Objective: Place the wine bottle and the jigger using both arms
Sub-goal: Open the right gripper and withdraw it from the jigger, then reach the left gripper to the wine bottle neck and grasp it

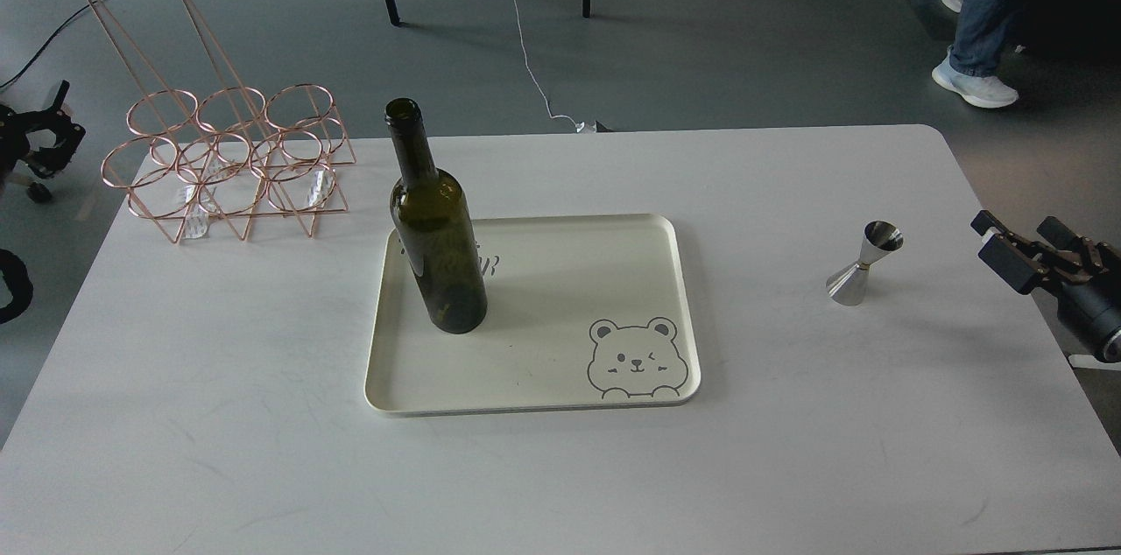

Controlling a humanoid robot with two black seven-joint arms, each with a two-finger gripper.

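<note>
Head view: the right gripper (1007, 247) hovers at the table's (788, 467) right edge, fingers slightly parted, holding nothing. The jigger (865, 263) stands just left of it, nothing between. Further left, the bottle (435, 227) stands upright on the tray (543, 402), the rack (223, 161) beyond. The left gripper (39, 139) is half cut off; its state is unclear

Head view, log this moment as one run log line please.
wine bottle: upright on tray, left side | jigger: on table, right of tray | right gripper: beside jigger, not touching | left gripper: off table
</note>
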